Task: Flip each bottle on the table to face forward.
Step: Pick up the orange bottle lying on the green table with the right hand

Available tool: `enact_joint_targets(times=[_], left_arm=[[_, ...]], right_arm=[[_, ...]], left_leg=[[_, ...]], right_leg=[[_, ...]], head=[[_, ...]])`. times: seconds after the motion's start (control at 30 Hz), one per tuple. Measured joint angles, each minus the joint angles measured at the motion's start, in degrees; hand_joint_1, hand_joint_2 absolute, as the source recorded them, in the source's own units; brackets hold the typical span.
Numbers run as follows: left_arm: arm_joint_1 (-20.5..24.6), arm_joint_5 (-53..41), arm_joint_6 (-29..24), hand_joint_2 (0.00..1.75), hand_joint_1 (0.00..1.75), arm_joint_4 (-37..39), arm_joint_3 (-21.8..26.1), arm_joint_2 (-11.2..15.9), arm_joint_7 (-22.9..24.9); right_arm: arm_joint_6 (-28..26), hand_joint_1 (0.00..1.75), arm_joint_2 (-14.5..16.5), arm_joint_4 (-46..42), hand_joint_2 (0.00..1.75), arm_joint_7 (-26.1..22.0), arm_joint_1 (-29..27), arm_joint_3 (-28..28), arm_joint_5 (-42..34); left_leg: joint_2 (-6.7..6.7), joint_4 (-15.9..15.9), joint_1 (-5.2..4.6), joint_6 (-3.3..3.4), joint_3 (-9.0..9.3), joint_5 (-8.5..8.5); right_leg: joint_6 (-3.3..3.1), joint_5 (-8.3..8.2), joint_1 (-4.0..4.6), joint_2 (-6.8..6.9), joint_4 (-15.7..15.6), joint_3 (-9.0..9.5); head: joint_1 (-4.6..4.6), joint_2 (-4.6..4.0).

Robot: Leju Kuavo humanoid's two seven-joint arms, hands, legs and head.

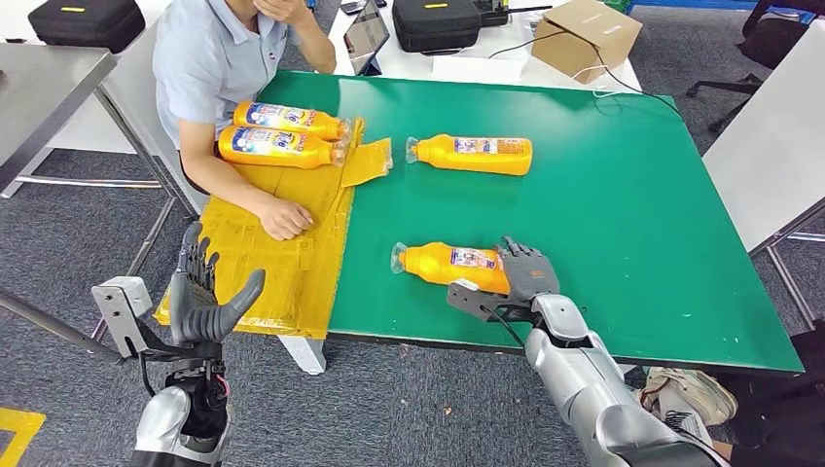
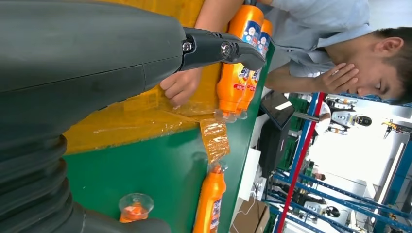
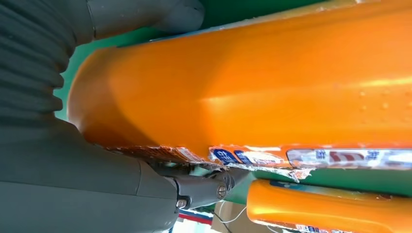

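The right robot hand (image 1: 527, 273) lies against the base end of the nearest bottle (image 1: 449, 264), its fingers wrapped on the orange body; from the right wrist view the bottle sits tight in the palm, so I judge it is clamped on it. The bottle lies flat on the green tabletop (image 1: 623, 214), its long axis running sideways from this hand toward the robot's left, the clear cap at the far end from the fingers. To turn it, the hand probably must roll it around this long axis.

A second bottle (image 1: 472, 154) lies farther ahead of the right hand, parallel to the first. Two more bottles (image 1: 282, 134) lie side by side, touching, on a yellow sheet (image 1: 282, 253), ahead of the left robot hand (image 1: 206, 297). That hand is raised beside the table edge, fingers apart, holding nothing. A person (image 1: 219, 58) sits behind the sheet, one hand (image 1: 285, 218) resting on it.
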State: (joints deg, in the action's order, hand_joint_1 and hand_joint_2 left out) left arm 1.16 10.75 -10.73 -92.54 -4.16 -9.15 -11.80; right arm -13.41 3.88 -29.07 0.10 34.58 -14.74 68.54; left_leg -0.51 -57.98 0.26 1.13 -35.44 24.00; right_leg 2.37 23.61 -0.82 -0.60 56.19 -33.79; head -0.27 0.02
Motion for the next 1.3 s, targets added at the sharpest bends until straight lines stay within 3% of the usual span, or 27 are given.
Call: enact_joint_targets(times=[0.43, 0.5, 0.63, 0.73, 0.77, 0.87, 0.93, 1.0, 1.07, 1.17, 1.3], left_arm=[[-0.52, 1.04, 0.98, 1.75, 0.0, 0.24, 0.1, 0.74, -0.05], [-0.79, 1.21, 1.09, 1.75, 0.0, 0.25, 0.18, 0.79, -0.1], [-0.48, 1.94, 1.37, 1.75, 0.0, 0.91, 0.21, 0.8, -0.92], [0.06, 2.12, 1.17, 1.75, 0.0, 1.8, 0.07, 0.8, -1.51], [0.15, 2.14, 0.94, 1.75, 0.0, 2.06, -0.03, 0.8, -1.62], [0.18, 2.08, 0.23, 1.75, 0.0, 2.6, -0.25, 0.8, -1.73], [0.17, 2.05, 0.13, 1.75, 0.0, 2.67, -0.27, 0.8, -1.74], [-0.33, 3.6, 3.26, 1.75, 0.0, 3.14, -1.67, 0.83, -2.32], [-1.37, 4.85, 8.76, 1.75, 0.0, 3.51, -4.06, 1.01, -3.98], [-2.27, 2.48, 11.62, 1.75, 0.0, 3.13, -6.25, 1.47, -5.58], [-2.75, 0.63, 12.53, 1.75, 0.0, 3.06, -7.9, 1.68, -5.88]], right_arm=[[1.38, 1.75, -0.15, 1.99, 1.75, -2.99, 2.07, -2.43, -1.43], [0.27, 1.75, 0.07, 1.67, 1.75, -6.29, 1.71, -2.95, -4.48], [-1.39, 1.75, 1.44, -2.75, 1.75, -20.94, -1.95, -1.97, -19.15], [-1.69, 1.75, 2.44, -6.39, 1.75, -24.03, -4.52, -1.41, -23.25], [-2.31, 1.72, 2.64, -7.66, 1.75, -24.83, -5.25, -1.3, -24.38], [-4.61, 1.42, 2.88, -10.82, 1.75, -27.44, -6.82, -1.01, -28.04], [-4.91, 1.08, 2.9, -11.23, 1.75, -27.76, -7.01, -0.98, -28.6], [-6.45, 1.28, 3.93, -18.52, 1.75, -30.93, -9.94, -1.02, -34.84], [-7.8, 1.75, 5.39, -30.3, 1.75, -34.41, -14.17, -1.23, -43.49], [-6.89, 1.75, 5.92, -39.53, 1.75, -34.39, -16.57, -1.63, -47.24], [-5.49, 1.75, 6.03, -44.49, 1.75, -34.13, -17.7, -2.01, -48.08]], left_leg=[[0.02, 0.0, 0.0, -0.01, 0.0, 0.02], [0.02, 0.0, 0.01, -0.01, -0.01, 0.01], [0.0, 0.0, 0.03, -0.01, -0.08, 0.01], [-0.06, 0.0, 0.03, -0.01, -0.16, 0.0], [-0.08, 0.0, 0.03, -0.01, -0.18, 0.0], [-0.11, 0.0, 0.02, -0.01, -0.24, 0.0], [-0.1, 0.0, 0.02, -0.01, -0.24, 0.0], [-0.1, 0.0, 0.0, -0.01, -0.29, 0.01], [-0.1, 0.0, -0.02, -0.01, -0.38, 0.03], [-0.1, 0.0, -0.01, -0.04, -0.42, 0.06], [-0.09, 0.0, -0.01, -0.04, -0.41, 0.05]], right_leg=[[0.0, 0.01, 0.02, -0.01, 0.01, -0.01], [0.0, 0.0, 0.03, -0.01, 0.01, -0.02], [0.0, 0.01, 0.04, 0.0, 0.03, -0.09], [0.0, 0.02, 0.03, 0.01, 0.04, -0.16], [0.0, 0.02, 0.03, 0.02, 0.04, -0.16], [0.0, 0.02, 0.01, 0.03, 0.05, -0.18], [0.0, 0.02, 0.01, 0.03, 0.05, -0.19], [0.01, 0.03, -0.01, 0.03, 0.04, -0.24], [0.01, 0.05, -0.03, 0.03, 0.03, -0.32], [0.0, 0.06, -0.02, 0.03, 0.02, -0.38], [0.0, 0.06, -0.01, 0.02, 0.02, -0.37]], head=[[-0.01, 0.0], [0.0, 0.0], [-0.01, 0.0], [-0.03, 0.0], [-0.02, 0.0], [0.01, 0.0], [0.01, 0.0], [0.0, 0.0], [-0.01, 0.0], [-0.01, 0.0], [-0.01, 0.0]])
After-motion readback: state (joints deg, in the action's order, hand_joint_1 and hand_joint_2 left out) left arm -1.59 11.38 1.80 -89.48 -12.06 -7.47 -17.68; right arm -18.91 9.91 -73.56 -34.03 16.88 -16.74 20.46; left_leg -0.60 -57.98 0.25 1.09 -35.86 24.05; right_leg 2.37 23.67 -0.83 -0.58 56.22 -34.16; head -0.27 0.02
